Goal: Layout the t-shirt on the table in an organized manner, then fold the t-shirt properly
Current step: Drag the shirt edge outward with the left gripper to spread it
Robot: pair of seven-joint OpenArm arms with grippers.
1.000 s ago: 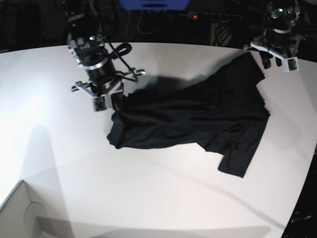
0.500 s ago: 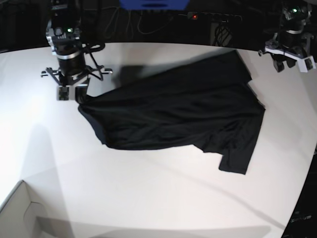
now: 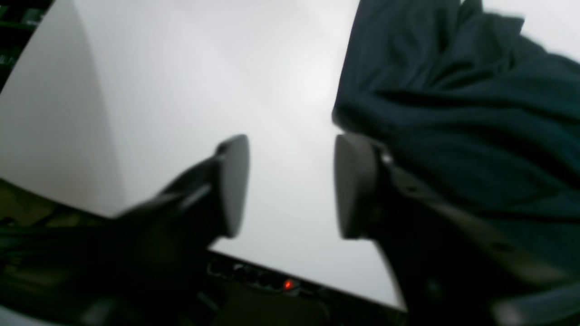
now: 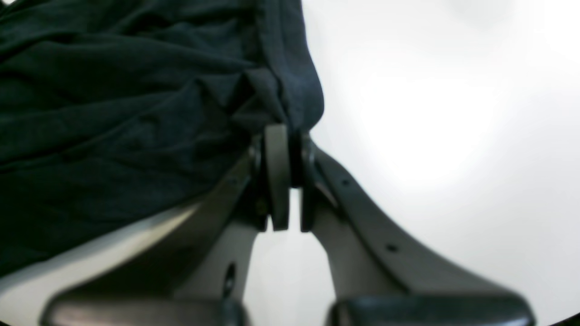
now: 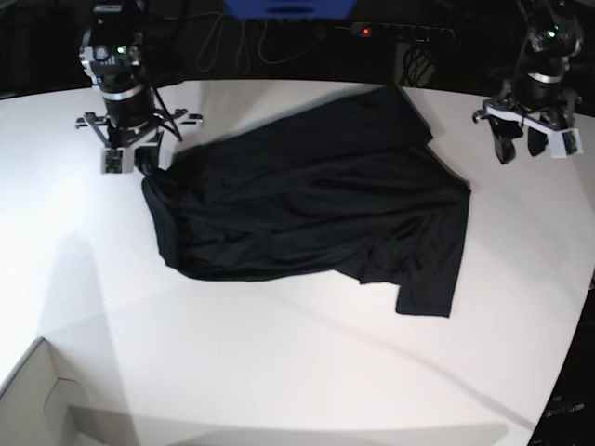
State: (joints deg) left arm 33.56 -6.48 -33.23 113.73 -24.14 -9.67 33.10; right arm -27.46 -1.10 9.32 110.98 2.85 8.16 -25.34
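Shirt: plain black short-sleeved fabric t-shirt (image 5: 307,204), dragged toward the smooth white tabletop's (image 5: 279,358) left edge, still wrinkled
Right gripper (image 4: 294,226): pinching cloth
Left gripper (image 3: 290,185): wide, empty

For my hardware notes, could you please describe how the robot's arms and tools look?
Both arms are black with silvery metal parts. Each tool, left and right, has two dark fingers below a wide, pale-edged bracket.

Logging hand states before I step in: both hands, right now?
Left hand: open, holding nothing, beside the shirt.
Right hand: closed on the black t-shirt.
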